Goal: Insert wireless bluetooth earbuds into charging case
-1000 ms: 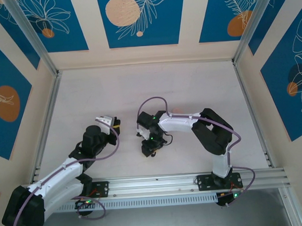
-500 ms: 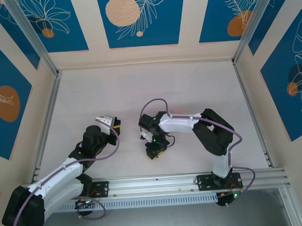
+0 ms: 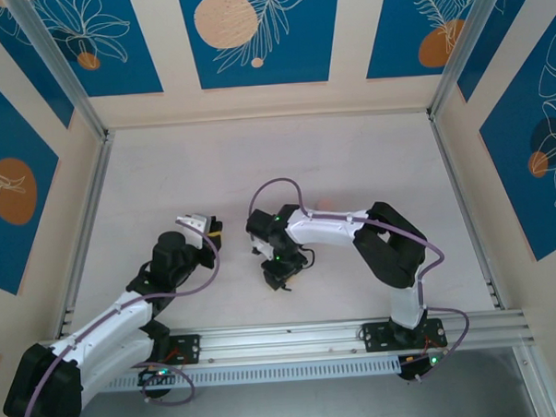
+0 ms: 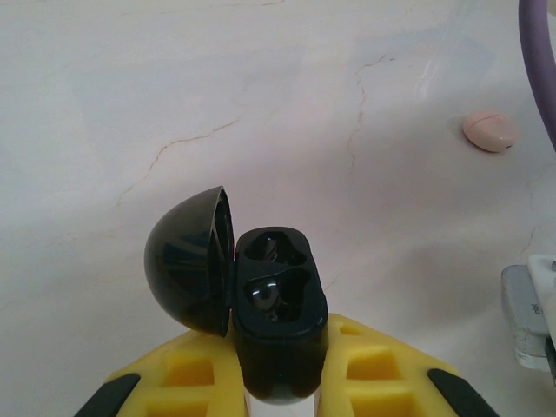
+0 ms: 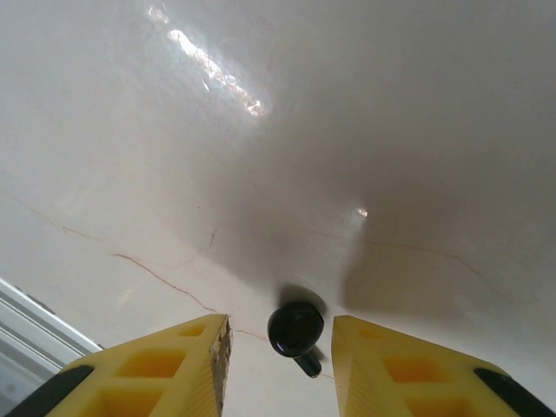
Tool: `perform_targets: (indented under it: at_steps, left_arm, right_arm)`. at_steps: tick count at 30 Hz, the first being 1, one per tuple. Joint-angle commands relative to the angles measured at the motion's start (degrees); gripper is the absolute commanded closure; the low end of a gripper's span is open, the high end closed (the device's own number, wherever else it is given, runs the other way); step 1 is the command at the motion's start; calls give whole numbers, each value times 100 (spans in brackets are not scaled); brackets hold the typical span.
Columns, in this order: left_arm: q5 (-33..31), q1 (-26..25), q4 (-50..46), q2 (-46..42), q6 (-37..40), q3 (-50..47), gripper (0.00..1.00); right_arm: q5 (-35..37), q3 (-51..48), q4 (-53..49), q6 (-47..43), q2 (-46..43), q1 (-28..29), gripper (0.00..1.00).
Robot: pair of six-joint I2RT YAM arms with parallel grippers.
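My left gripper [image 4: 278, 382] is shut on the black charging case [image 4: 276, 300], its yellow fingers pressing both sides. The case's lid [image 4: 187, 265] hangs open to the left. A glossy black earbud seems to sit in the nearer socket; what the far socket holds I cannot tell. A black earbud [image 5: 295, 330] with a short stem lies on the table between the yellow fingers of my right gripper [image 5: 281, 320]. That gripper is open, with a gap on each side of the bud. From above, the left gripper [image 3: 205, 228] and the right gripper [image 3: 276, 275] are close together at the table's near middle.
A pale pink oval piece [image 4: 489, 130] with a seam line lies on the white marbled table [image 3: 350, 159], beyond the case to the right. Part of the right arm [image 4: 530, 313] stands close at the left gripper's right. Metal rails [image 3: 85, 226] border the table.
The right wrist drifted slightly right, then back left, staying low over the same patch of table, and its jaws narrowed a little. The left arm and the case have not moved.
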Motion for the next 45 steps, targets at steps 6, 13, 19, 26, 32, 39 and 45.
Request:
perform_targets:
  at_steps: [6, 13, 19, 26, 32, 39, 45]
  left_arm:
    - [98, 77, -119, -96, 22, 25, 85]
    - [107, 77, -128, -96, 16, 35, 84]
    - [105, 78, -127, -72, 22, 43, 84]
    - [107, 83, -145, -44, 40, 76, 84]
    - [141, 85, -96, 13, 60, 77, 84]
    - [588, 90, 536, 329, 92, -35, 85]
    - [1248, 68, 1461, 916, 224, -147, 86]
  right_arm:
    - [289, 273, -385, -83, 376, 186, 64]
    - [487, 317, -455, -101, 472, 273, 66]
    - [602, 371, -575, -78, 512, 320, 68]
    - [682, 459, -703, -9, 481, 373, 72]
    - [761, 435, -648, 76, 352, 376, 75]
    - [653, 134, -46, 361, -123, 197, 77]
    - [449, -440, 1139, 855, -861, -243, 79]
